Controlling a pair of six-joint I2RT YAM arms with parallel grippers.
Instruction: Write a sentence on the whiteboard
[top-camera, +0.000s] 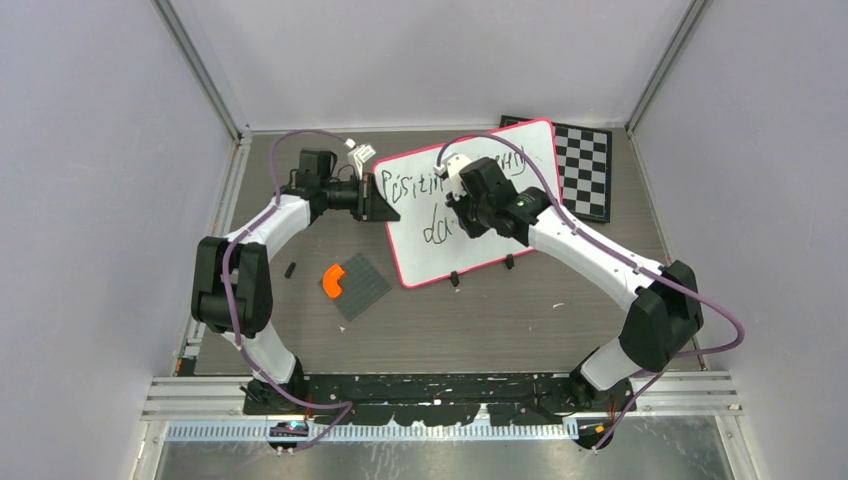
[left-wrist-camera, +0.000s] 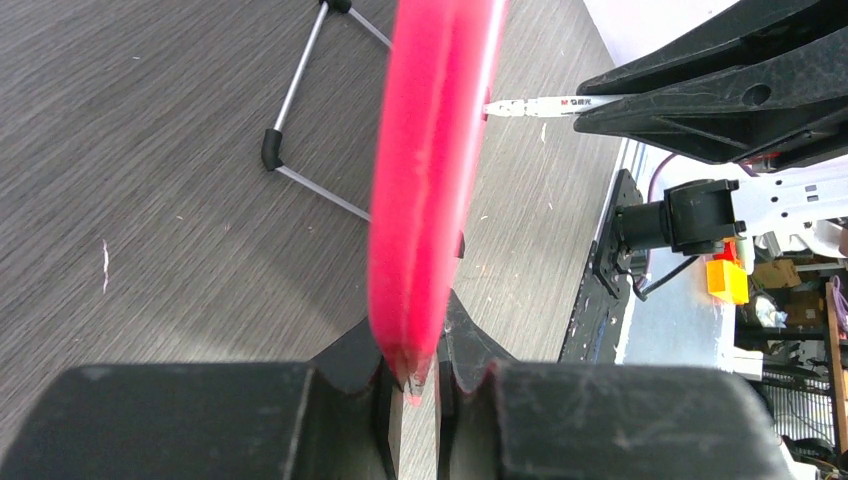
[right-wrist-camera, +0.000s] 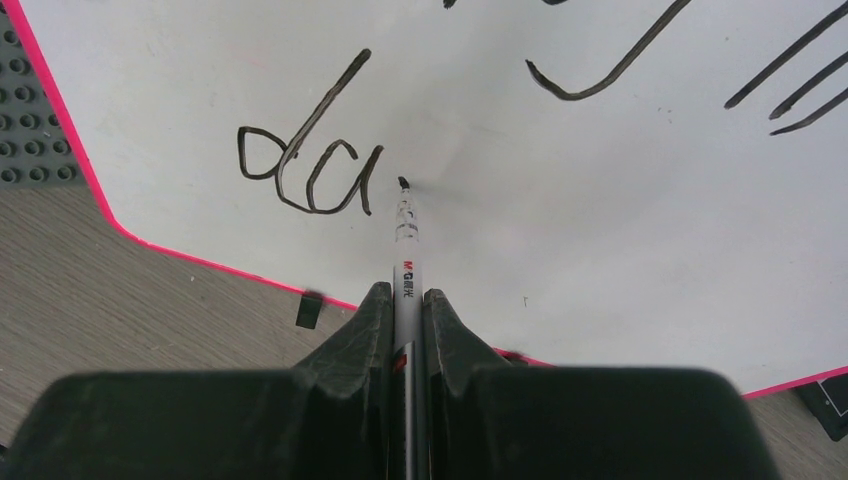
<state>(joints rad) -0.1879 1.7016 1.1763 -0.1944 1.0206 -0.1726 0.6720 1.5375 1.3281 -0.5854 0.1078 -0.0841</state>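
The whiteboard (top-camera: 425, 260), white with a pink rim, stands tilted at the middle of the table. My left gripper (top-camera: 385, 200) is shut on its left edge; the left wrist view shows the pink rim (left-wrist-camera: 430, 180) pinched between that gripper's (left-wrist-camera: 415, 375) jaws. The sentence (top-camera: 415, 187) runs along the top, with "da" (right-wrist-camera: 310, 175) written below it. My right gripper (right-wrist-camera: 407, 300) is shut on a white marker (right-wrist-camera: 407, 250). The marker's black tip sits on the board just right of "da". The marker (left-wrist-camera: 550, 104) also shows in the left wrist view.
A chessboard (top-camera: 585, 165) lies behind the whiteboard at the right. A grey studded plate (top-camera: 360, 285) with an orange piece (top-camera: 333, 280) lies left of the board's front corner, beside a small black part (top-camera: 290, 269). A wire stand leg (left-wrist-camera: 300, 100) props the board from behind.
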